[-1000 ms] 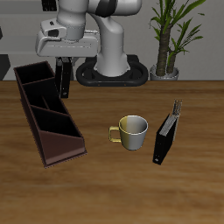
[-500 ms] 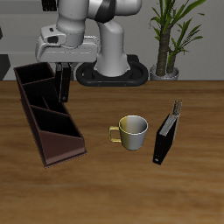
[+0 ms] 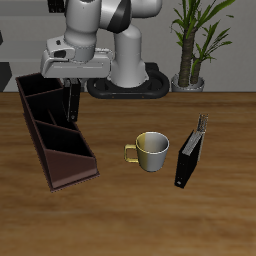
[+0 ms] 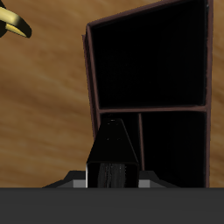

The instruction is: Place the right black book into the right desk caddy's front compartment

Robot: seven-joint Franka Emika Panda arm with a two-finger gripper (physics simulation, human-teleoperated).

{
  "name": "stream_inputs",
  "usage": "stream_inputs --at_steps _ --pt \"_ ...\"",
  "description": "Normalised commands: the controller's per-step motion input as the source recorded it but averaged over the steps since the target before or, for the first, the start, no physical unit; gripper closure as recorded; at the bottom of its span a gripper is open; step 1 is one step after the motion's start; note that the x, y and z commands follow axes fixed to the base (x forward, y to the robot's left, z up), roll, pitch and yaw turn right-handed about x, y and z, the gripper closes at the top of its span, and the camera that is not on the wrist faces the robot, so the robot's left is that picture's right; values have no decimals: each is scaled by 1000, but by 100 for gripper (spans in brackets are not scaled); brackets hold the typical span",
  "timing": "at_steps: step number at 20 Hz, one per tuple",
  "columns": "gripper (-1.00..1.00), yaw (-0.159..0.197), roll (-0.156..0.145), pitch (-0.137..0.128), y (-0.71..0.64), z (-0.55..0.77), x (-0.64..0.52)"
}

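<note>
My gripper (image 3: 72,84) is shut on the right black book (image 3: 72,103), which hangs upright below the fingers. It hangs over the long wall of the right desk caddy (image 3: 38,146) that faces the mug, about level with the back and middle compartments. In the wrist view the book (image 4: 112,154) shows end-on between the fingers, over the mug-side wall and a narrow compartment of the caddy (image 4: 91,77), whose black compartments open beneath it. I cannot tell whether the book touches the caddy. The caddy's end compartment (image 3: 72,160) nearest the table's front edge holds nothing.
A metal mug (image 3: 152,150) with a yellow handle stands mid-table; its handle (image 4: 14,21) shows in the wrist view. Another black book (image 3: 190,156) with a tan striped top stands beside the mug. A potted plant (image 3: 192,50) stands at the back beside the robot base.
My gripper has moved a little down and toward the caddy with the black book in it. The mug, the other book and the caddy have not moved.
</note>
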Motion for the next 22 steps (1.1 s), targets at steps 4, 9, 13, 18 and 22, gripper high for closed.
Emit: stream_inputs --at_steps 4,9,13,18,22 --pt "100 -11 -6 8 -36 -97 19" --pt "100 -13 -13 11 -87 -136 21" --pt "100 -13 -23 5 -96 -42 30" --pt "100 -23 -32 11 -160 -115 62" --pt "100 -14 -9 29 -68 -146 60"
